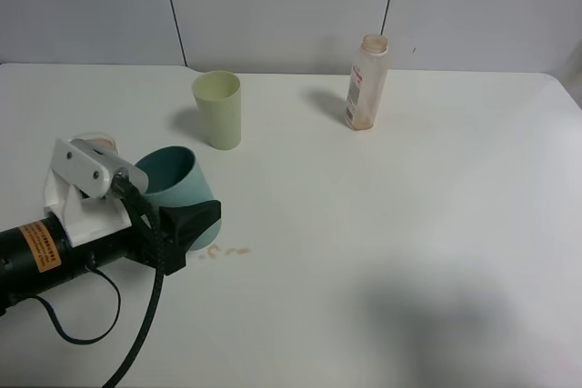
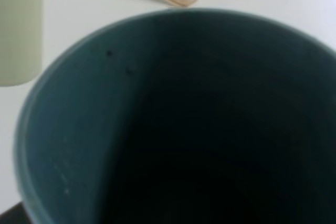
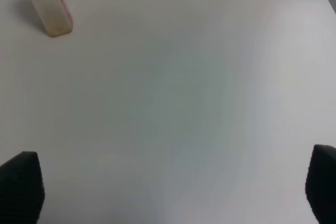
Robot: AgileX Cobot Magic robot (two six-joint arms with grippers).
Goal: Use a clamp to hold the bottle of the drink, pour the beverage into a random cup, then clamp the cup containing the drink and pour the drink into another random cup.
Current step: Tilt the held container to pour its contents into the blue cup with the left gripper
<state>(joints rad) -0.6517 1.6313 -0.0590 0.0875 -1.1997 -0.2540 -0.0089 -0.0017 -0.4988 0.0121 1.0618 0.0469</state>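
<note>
The left gripper (image 1: 185,217) had its jaws clenched on the teal tumbler (image 1: 171,183), gripping it low on the body near the front left of the surface (image 1: 382,224). The tumbler was tipped well over, its mouth turned up and away toward the left. In the left wrist view its dark green inside (image 2: 173,129) filled nearly the whole picture, too dark for me to tell whether any drink lay in it. Just past its mouth, a pale rim of another cup (image 1: 102,142) peeked out behind the arm's white bracket (image 1: 82,184), the rest of that cup hidden.

A few small brownish spots (image 1: 227,251) lay on the surface just beside the black fingers.

The pale yellow-green tumbler (image 1: 218,109) stood upright a little farther back, apart from the teal one. The bottle (image 1: 367,82) stood upright well off to the right, near the back edge, with a tan tint at its base.

The right gripper (image 3: 170,190) hung over bare surface, its jaws released and spread wide, black fingertips (image 3: 21,187) at either edge of the right wrist view, holding nothing.
</note>
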